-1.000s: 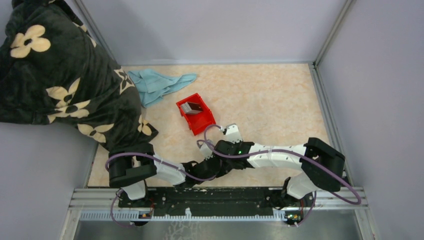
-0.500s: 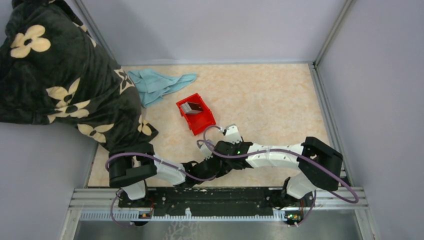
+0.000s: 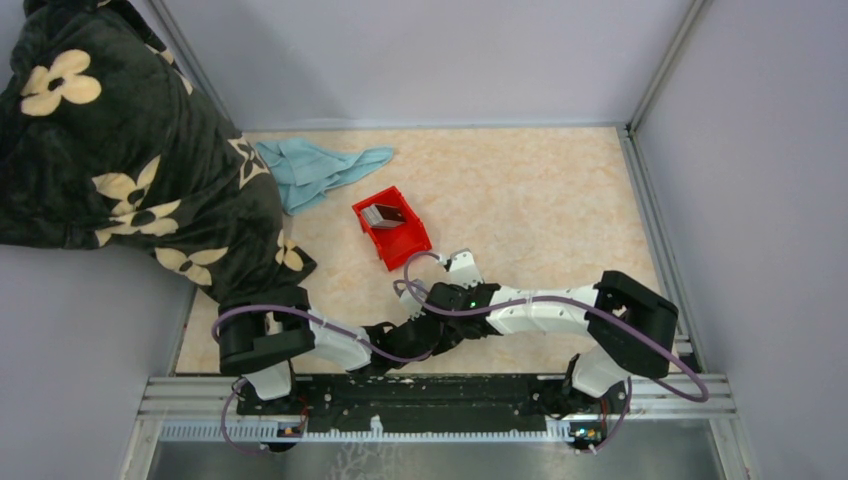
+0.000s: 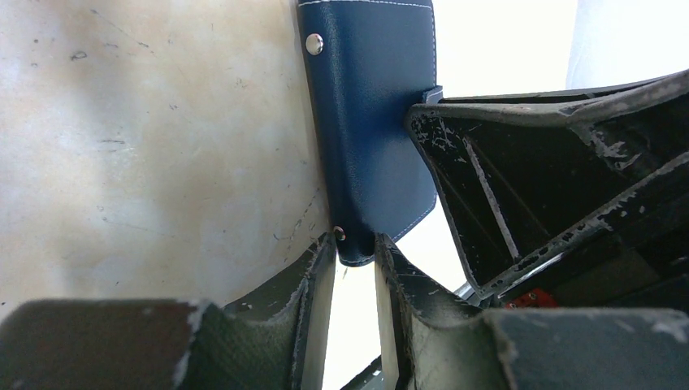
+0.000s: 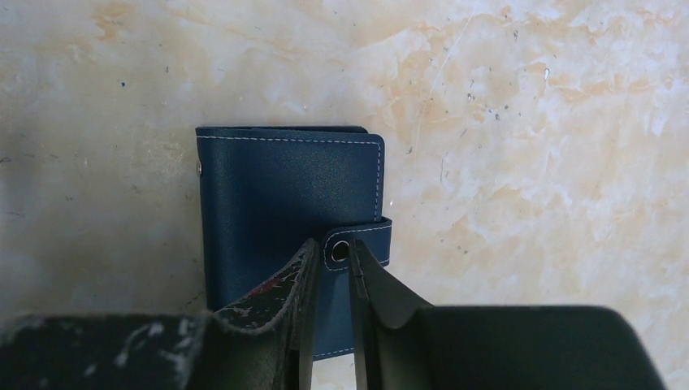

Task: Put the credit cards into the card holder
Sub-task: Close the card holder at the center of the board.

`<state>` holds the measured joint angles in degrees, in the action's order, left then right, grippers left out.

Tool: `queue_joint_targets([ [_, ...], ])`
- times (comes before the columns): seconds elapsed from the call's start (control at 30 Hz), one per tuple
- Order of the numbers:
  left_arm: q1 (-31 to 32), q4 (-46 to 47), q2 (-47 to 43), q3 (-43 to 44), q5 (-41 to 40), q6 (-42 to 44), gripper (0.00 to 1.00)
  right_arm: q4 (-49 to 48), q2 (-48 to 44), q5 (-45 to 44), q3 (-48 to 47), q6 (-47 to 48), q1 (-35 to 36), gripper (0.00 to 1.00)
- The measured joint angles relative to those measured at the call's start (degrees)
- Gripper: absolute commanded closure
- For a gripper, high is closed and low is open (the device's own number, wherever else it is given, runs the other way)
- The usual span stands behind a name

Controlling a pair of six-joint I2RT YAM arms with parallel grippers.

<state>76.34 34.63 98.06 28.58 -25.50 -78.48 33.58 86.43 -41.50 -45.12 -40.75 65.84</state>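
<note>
- the wallet (image 5: 284,191) was closed, its navy cover facing the right wrist camera and the table (image 5: 528,122) behind it. whether it lay flat or was raised a little could not be told.
- it sat near the front edge of the table, where the two arms met. from above it was hidden under the wrists.
- the right claw (image 5: 329,252) had its fingers nearly together, pinched on the snap tab (image 5: 361,237) at the wallet's side edge. the tab's snap showed in the narrow gap between them.
- the left claw (image 4: 355,244) was clamped on a corner of the wallet, one finger on each face of the cover.
- a silver stud (image 4: 314,44) showed near the far corner of the cover in the left wrist view. one black finger (image 4: 504,179) of the right claw pressed in from the right, at the tab.
- from above, the left arm reached right and the right arm reached left, so both claws met just in front of the bin (image 3: 400,240).
- the cards (image 3: 382,213) were a small grey and brown stack in the far end of the red bin, apart from the wallet.
- a blue cloth (image 3: 320,168) lay crumpled at the far left of the table.
- beside the cloth, a dark flowered blanket (image 3: 110,150) hung over the table's left edge.
</note>
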Motion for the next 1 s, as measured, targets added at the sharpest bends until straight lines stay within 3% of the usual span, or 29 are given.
queue_joint_targets([
  [0.27,0.00,0.85,0.28,-0.17,0.00,-0.02,0.66,0.52,0.00,-0.26,0.00,-0.42,0.00,0.86],
  [0.43,0.00,1.09,0.39,-0.17,0.00,-0.13,0.66,0.85,0.00,-0.74,0.00,-0.63,0.00,1.00],
  [1.0,0.00,1.18,0.44,-0.17,0.02,-0.17,0.66,2.89,-0.09,-1.44,-0.37,-1.44,0.02,1.00],
])
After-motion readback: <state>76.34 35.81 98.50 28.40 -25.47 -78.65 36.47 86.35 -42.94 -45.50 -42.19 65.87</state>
